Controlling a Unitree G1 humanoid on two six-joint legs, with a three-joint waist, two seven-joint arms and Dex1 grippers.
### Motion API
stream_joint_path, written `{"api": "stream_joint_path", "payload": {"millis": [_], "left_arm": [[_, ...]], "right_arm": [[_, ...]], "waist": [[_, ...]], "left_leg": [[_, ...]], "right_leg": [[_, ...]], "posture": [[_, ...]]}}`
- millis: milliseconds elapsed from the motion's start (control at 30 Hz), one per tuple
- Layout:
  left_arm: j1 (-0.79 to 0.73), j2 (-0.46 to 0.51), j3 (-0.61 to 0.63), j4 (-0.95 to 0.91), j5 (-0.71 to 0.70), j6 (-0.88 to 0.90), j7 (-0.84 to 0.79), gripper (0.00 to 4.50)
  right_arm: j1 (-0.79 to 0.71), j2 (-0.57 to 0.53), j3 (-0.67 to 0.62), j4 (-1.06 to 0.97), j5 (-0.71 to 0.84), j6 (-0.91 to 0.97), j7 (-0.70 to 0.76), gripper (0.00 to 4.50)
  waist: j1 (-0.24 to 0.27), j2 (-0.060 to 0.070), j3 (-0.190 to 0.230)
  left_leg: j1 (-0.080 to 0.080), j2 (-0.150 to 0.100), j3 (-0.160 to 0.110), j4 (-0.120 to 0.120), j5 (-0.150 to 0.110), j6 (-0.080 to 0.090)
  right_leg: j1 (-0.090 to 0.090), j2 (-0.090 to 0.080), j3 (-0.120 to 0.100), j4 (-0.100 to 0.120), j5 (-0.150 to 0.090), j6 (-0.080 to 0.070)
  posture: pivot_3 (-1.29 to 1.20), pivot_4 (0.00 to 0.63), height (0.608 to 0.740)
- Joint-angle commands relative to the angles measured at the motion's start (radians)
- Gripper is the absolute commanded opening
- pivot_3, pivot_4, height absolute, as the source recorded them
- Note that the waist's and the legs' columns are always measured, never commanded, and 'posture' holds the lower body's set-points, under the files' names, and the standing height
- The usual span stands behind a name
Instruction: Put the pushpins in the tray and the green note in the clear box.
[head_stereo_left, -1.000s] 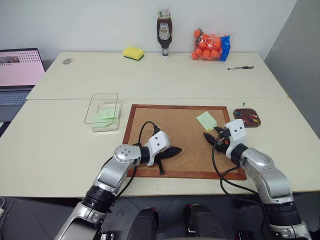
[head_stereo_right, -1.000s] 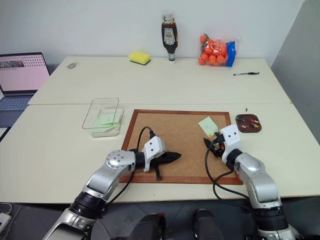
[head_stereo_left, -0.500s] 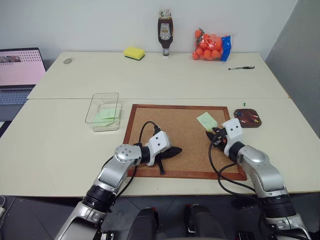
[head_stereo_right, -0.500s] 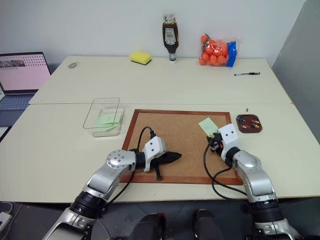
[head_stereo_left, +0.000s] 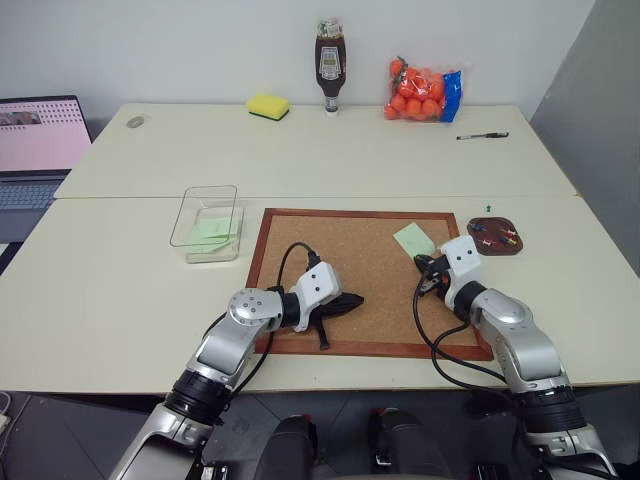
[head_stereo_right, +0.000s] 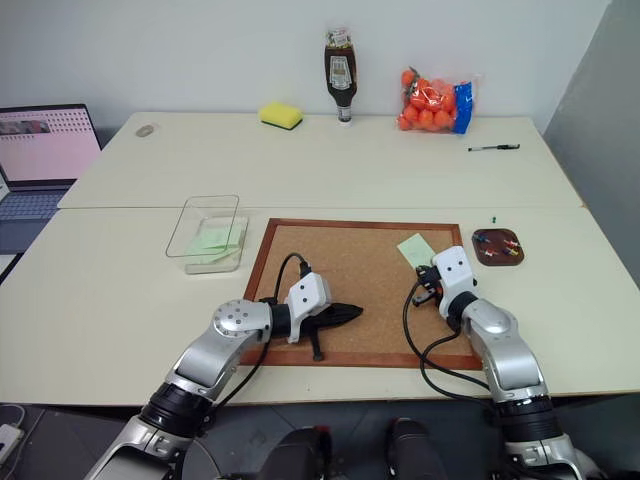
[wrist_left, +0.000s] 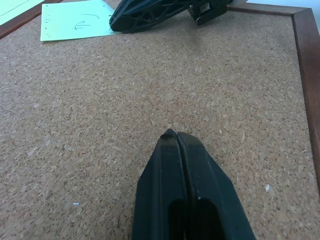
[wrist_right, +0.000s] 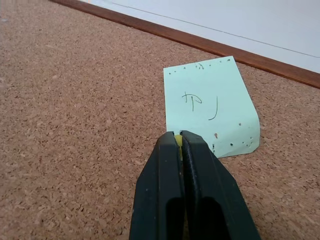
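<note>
Right gripper (wrist_right: 179, 134): fingers pressed together at the near edge of the green note, with a sliver of yellow showing between the tips; what that sliver is cannot be told.
Left gripper (wrist_left: 176, 134): fingers together, nothing between them, tips low over bare cork near the middle of the board.
Green note (head_stereo_left: 413, 240): lies flat on the corkboard near its far right corner, pen marks on it, small pin holes along its edges.
Corkboard (head_stereo_left: 330, 255): wood-framed, on the near table, both grippers over it, well apart.
Tray (head_stereo_left: 495, 237): dark brown, on the table just right of the corkboard; several pins lie in it, red and blue ones among them.
Pushpin (head_stereo_left: 488, 207): 1 green-headed pin on the table just beyond the tray.
Clear box (head_stereo_left: 206, 223): left of the corkboard, with pale green paper lying inside.
Far table: sponge (head_stereo_left: 267, 105), sauce bottle (head_stereo_left: 329, 66), bag of oranges (head_stereo_left: 420, 92), pen (head_stereo_left: 482, 135).
Laptop (head_stereo_left: 38, 140): open, at the far left.
</note>
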Motion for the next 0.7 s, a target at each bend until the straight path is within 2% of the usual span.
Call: {"api": "stream_joint_path", "payload": {"millis": [33,300,467,500,567,700], "left_arm": [[0.025,0.011,-0.026,0.019,0.024,0.021,-0.006,0.0],[0.01,-0.008,0.0,0.035,0.018,0.012,0.029,0.0],[-0.073,-0.065,0.108,0.053,-0.036,0.026,0.113,0.0],[-0.097,-0.071,0.134,0.054,-0.051,0.019,0.123,0.37],[-0.133,-0.075,0.169,0.055,-0.073,0.001,0.125,0.6],[-0.186,-0.07,0.197,0.05,-0.1,-0.028,0.093,1.36]], "right_arm": [[-0.024,0.014,-0.031,-0.147,0.038,-0.065,0.008,0.05],[-0.023,-0.003,-0.033,-0.228,0.056,-0.025,0.016,0.05],[-0.022,-0.006,-0.022,-0.263,0.063,0.007,0.02,0.05],[-0.023,-0.004,-0.021,-0.27,0.067,0.018,0.02,0.0],[-0.024,0.001,-0.019,-0.283,0.071,0.041,0.017,0.0],[-0.031,0.005,-0.01,-0.31,0.083,0.093,0.013,0.0]], "waist": [[0.0,0.0,0.0],[0.0,0.0,0.0],[0.003,-0.001,0.0],[0.002,-0.001,0.001],[0.002,-0.001,0.001],[0.002,-0.001,0.001]], "left_leg": [[0.0,0.0,0.0,0.0,0.0,0.0],[0.0,0.0,-0.001,0.0,0.0,0.0],[0.0,0.0,-0.001,0.001,0.0,0.0],[-0.001,0.0,-0.002,0.001,0.0,0.0],[-0.001,0.0,-0.003,0.001,0.0,0.0],[-0.002,0.0,-0.002,0.0,0.0,0.0]], "right_leg": [[0.0,0.0,0.0,0.0,0.0,0.0],[0.0,0.0,-0.001,0.0,0.0,0.0],[0.0,0.0,-0.001,0.0,0.0,0.0],[0.0,0.0,-0.001,0.0,0.0,0.001],[0.0,0.0,-0.002,0.0,0.001,0.001],[-0.001,0.0,-0.001,0.0,0.0,0.001]], "posture": [[0.0,0.15,0.74],[0.0,0.15,0.74],[0.0,0.15,0.74],[0.0,0.15,0.74],[0.0,0.15,0.74],[0.0,0.15,0.74]]}}
